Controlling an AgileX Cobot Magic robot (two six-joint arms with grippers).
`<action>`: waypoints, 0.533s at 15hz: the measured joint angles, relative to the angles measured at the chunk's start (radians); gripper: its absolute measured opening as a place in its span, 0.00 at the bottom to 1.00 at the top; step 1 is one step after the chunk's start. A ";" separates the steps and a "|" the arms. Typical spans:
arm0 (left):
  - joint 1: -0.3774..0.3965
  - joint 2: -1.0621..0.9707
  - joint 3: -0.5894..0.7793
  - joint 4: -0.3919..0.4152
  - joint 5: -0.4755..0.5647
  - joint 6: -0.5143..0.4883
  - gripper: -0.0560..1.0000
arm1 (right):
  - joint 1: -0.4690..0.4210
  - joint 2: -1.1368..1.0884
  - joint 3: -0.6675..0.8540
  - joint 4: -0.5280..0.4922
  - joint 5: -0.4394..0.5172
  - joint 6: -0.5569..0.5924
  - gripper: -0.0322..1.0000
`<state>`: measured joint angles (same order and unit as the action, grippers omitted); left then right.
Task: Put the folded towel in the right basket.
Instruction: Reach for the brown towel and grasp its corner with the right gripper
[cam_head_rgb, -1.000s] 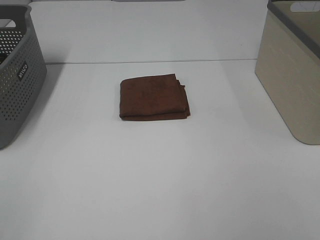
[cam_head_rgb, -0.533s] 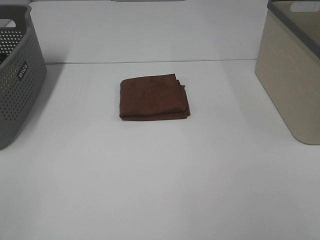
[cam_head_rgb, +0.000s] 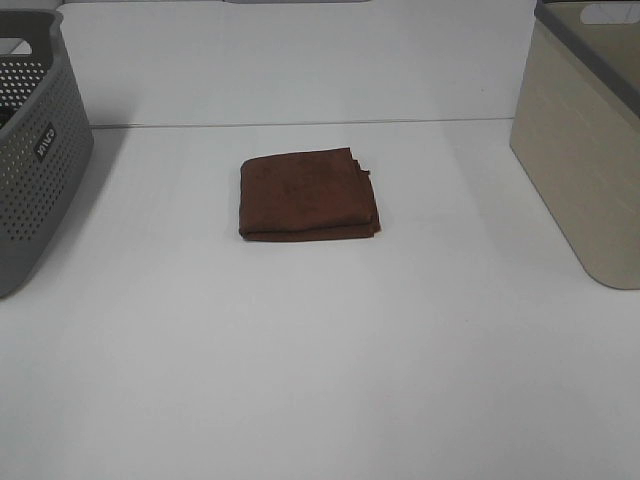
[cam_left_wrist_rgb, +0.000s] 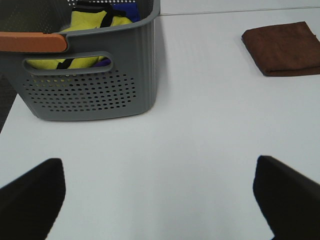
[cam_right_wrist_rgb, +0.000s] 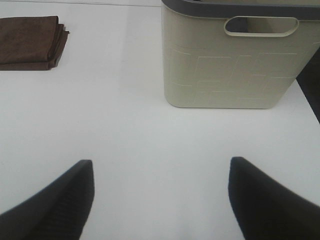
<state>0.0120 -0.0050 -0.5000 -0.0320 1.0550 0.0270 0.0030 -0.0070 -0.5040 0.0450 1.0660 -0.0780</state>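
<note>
No shift — one towel (cam_head_rgb: 308, 194), two baskets (cam_head_rgb: 585, 150) (cam_head_rgb: 30, 165)

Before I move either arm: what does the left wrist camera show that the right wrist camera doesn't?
Only the left wrist view: the grey perforated basket with a yellow item inside, and the left gripper, open and holding nothing. Only the right wrist view: the right basket, beige with an oval handle cutout, and the right gripper, open and empty. Both: the folded towel lying flat on the white table, apart from both grippers.
</note>
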 joint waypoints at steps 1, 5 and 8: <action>0.000 0.000 0.000 0.000 0.000 0.000 0.97 | 0.000 0.000 0.000 0.000 0.000 0.000 0.72; 0.000 0.000 0.000 0.000 0.000 0.000 0.97 | 0.000 0.000 0.000 0.000 0.000 0.000 0.72; 0.000 0.000 0.000 0.000 0.000 0.000 0.97 | 0.000 0.000 0.000 0.000 0.000 0.000 0.72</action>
<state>0.0120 -0.0050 -0.5000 -0.0320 1.0550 0.0270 0.0030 -0.0070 -0.5040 0.0450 1.0660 -0.0780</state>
